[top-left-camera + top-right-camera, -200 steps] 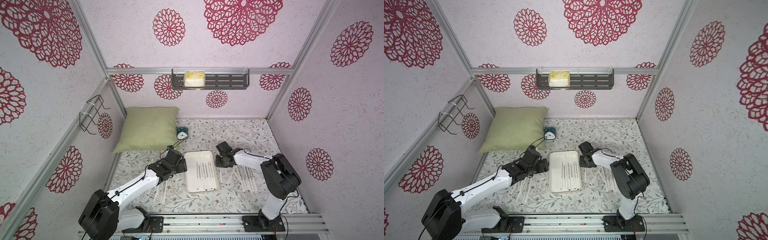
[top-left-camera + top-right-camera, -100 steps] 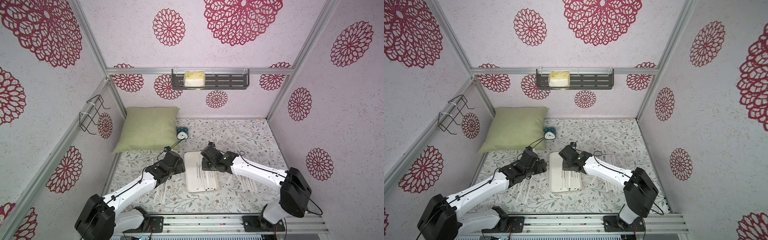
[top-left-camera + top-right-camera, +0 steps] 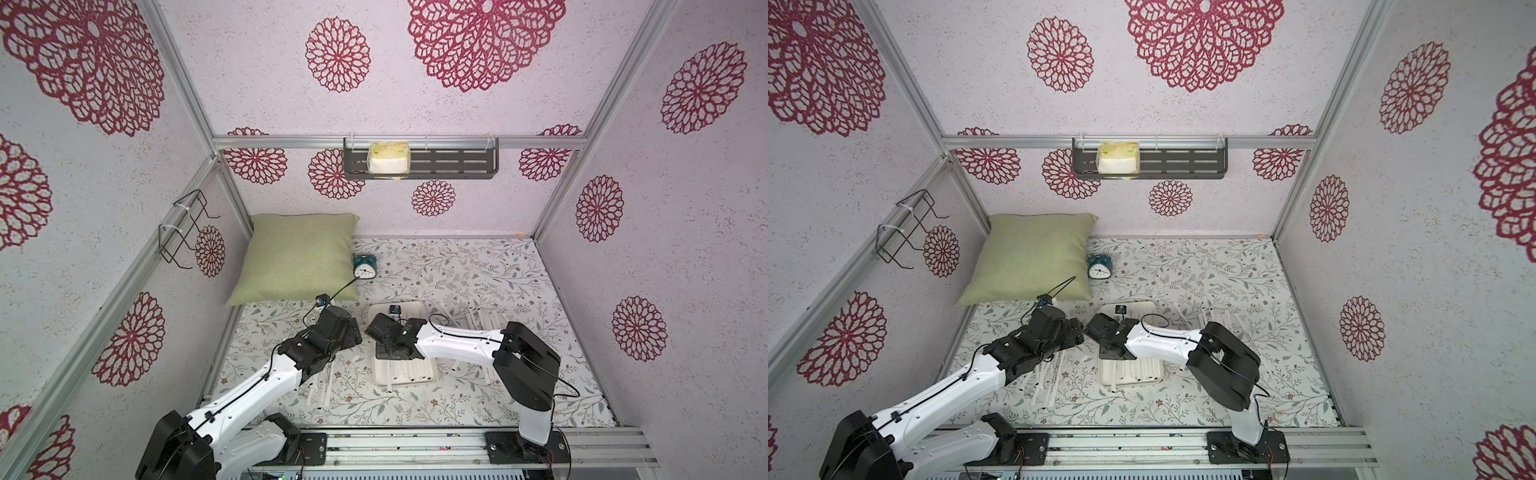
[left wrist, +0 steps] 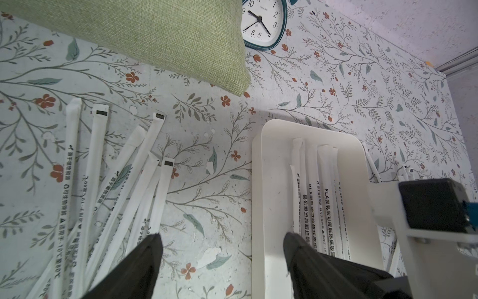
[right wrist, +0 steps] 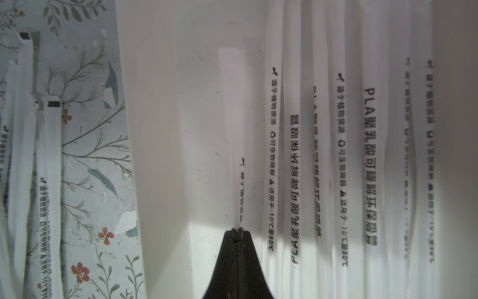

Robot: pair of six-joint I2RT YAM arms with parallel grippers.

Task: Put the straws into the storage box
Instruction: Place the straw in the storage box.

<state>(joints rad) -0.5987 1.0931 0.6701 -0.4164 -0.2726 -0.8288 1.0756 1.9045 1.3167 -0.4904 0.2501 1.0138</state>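
Note:
The storage box (image 3: pixel 411 306) is a shallow white tray in the middle of the floral table; several paper-wrapped straws (image 4: pixel 327 202) lie along its right half. My right gripper (image 5: pixel 238 230) hangs over the box's bare left part (image 5: pixel 160 129), shut on one straw (image 5: pixel 236 129) that points away from the jaws. My left gripper (image 4: pixel 221 236) stands open and holds nothing. One of its fingers is over the table and the other over the box's left rim (image 4: pixel 258 207). Loose straws (image 4: pixel 93 168) lie on the table left of the box, and more straws (image 3: pixel 488 322) lie to its right.
A green pillow (image 3: pixel 299 257) and a teal alarm clock (image 3: pixel 365 266) sit behind the box at the back left. A dark slotted shelf (image 3: pixel 419 162) with a yellow pack hangs on the back wall. A wire rack (image 3: pixel 187 228) is on the left wall. The two wrists are close together.
My right gripper has carried its straw from right of the box leftward and nearer, across the box. The left arm has shifted only slightly.

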